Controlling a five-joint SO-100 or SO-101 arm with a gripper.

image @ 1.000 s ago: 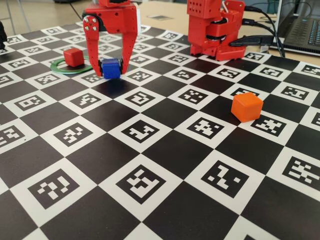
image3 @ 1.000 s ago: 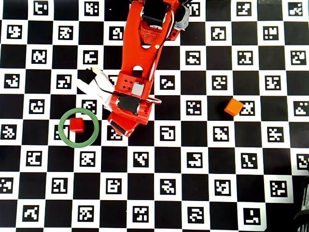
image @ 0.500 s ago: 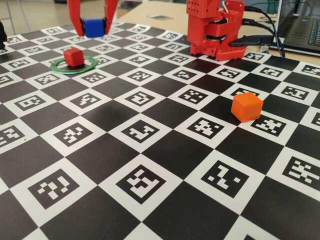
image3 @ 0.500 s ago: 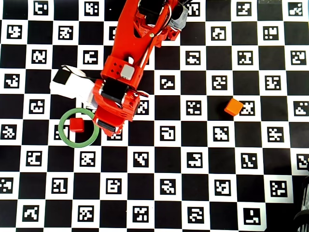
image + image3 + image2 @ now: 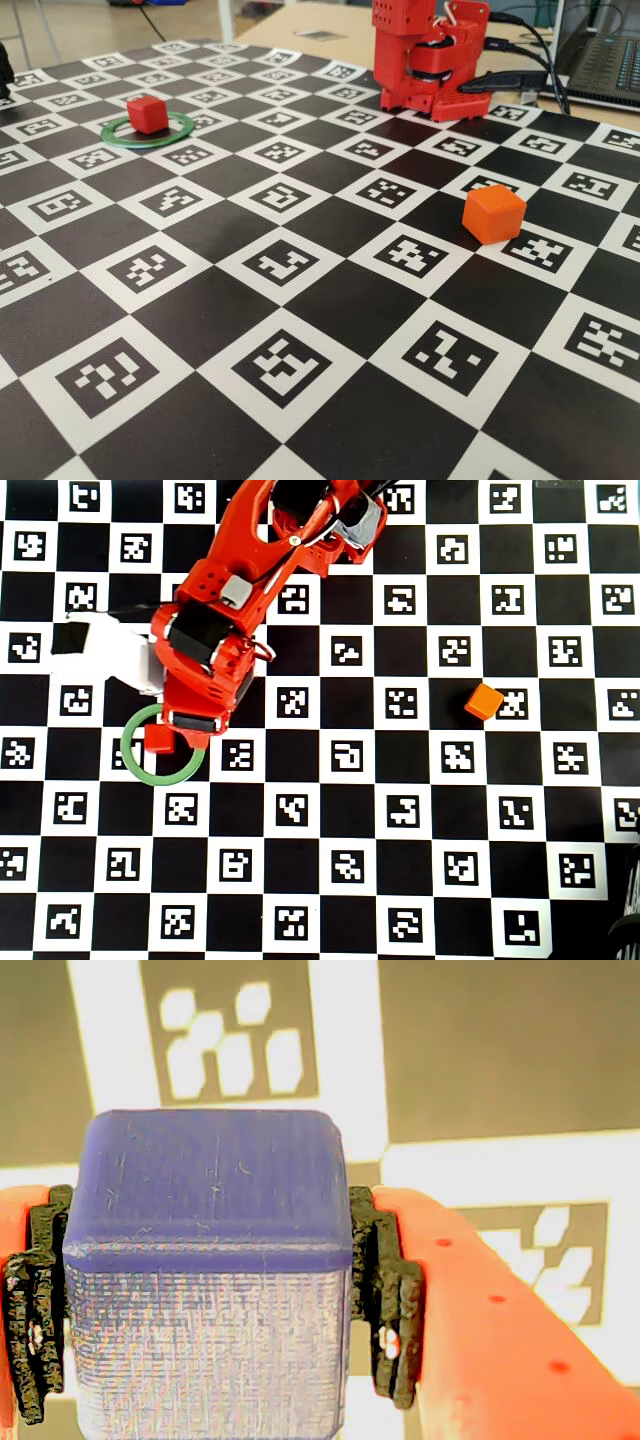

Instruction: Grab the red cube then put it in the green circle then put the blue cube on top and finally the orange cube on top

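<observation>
Deep-blue plastic cube clamped square between red gripper black pads, top face level; no long axis.

Small red cube sits inside flat green ring.

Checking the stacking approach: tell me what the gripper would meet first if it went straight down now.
Probably the checkerboard or the edge of the thin green ring: overhead, the gripper, shut on the blue cube, hangs beside the small red cube, not above it. Exact alignment is unclear.

A robotics lab or workshop: the table is covered by a black-and-white checkerboard of coded calibration markers, with a laptop and cables behind the arm's base.
</observation>
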